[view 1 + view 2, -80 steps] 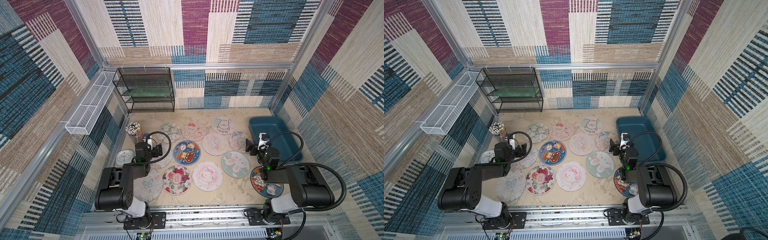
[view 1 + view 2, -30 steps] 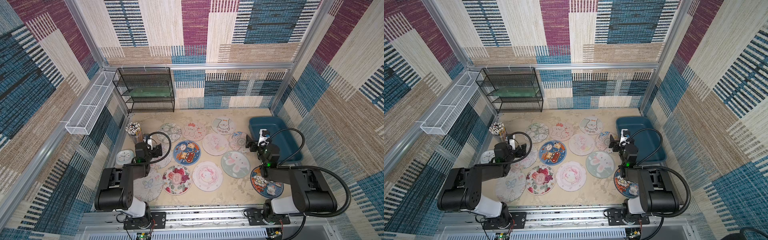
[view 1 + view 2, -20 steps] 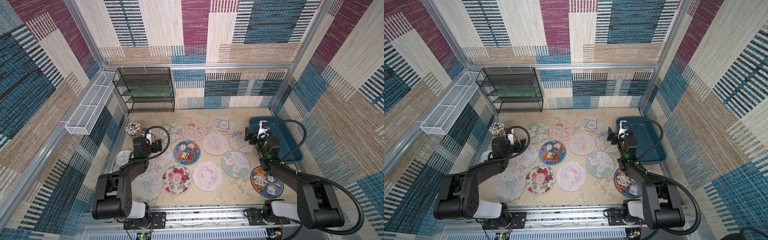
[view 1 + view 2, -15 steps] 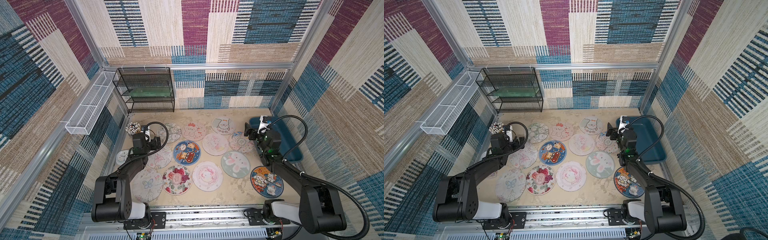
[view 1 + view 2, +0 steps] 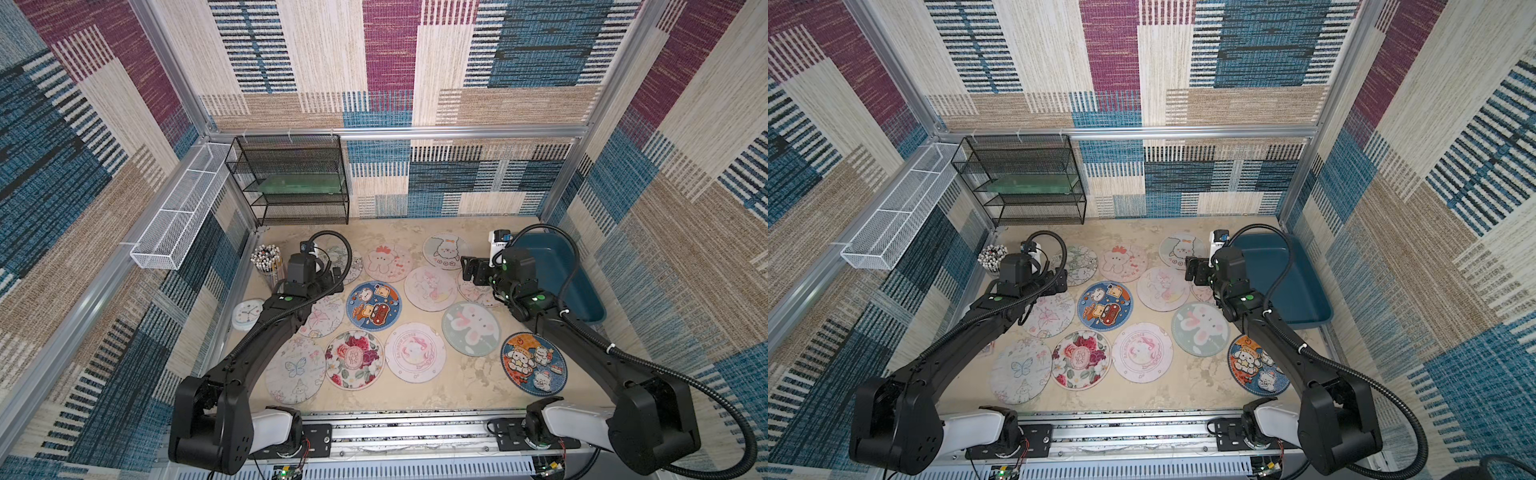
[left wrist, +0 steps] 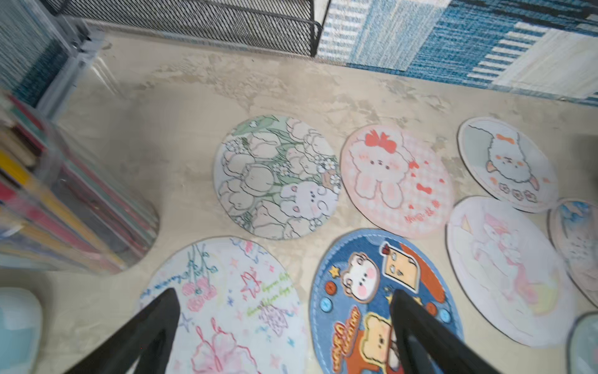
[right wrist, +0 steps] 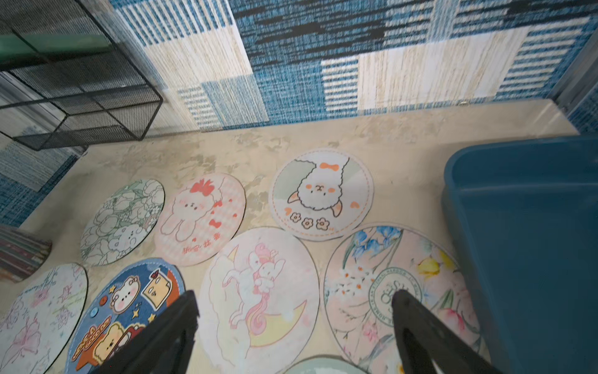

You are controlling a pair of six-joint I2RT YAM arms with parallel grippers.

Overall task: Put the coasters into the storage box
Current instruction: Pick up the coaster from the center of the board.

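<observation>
Several round printed coasters lie flat on the beige table in both top views, none overlapping the box. The teal storage box (image 5: 559, 286) (image 7: 534, 246) stands empty at the right, by the wall. My left gripper (image 5: 332, 277) (image 6: 283, 293) hangs open above the gap between a white pink-flower coaster (image 6: 226, 301) and a blue-rimmed bear coaster (image 6: 365, 301), holding nothing. My right gripper (image 5: 469, 270) (image 7: 295, 294) is open and empty too, above a pale unicorn coaster (image 7: 262, 291) and a floral coaster (image 7: 385, 291) that lies beside the box's near wall.
A black wire-mesh rack (image 5: 291, 183) stands at the back left. A white mesh tray (image 5: 178, 216) hangs on the left wall. A cup of pencils (image 5: 266, 259) and a pale-blue clock (image 5: 247, 313) sit at the table's left edge.
Both arms have stretched away from their bases toward the back of the table. The grippers stayed open and the coasters have not moved.
</observation>
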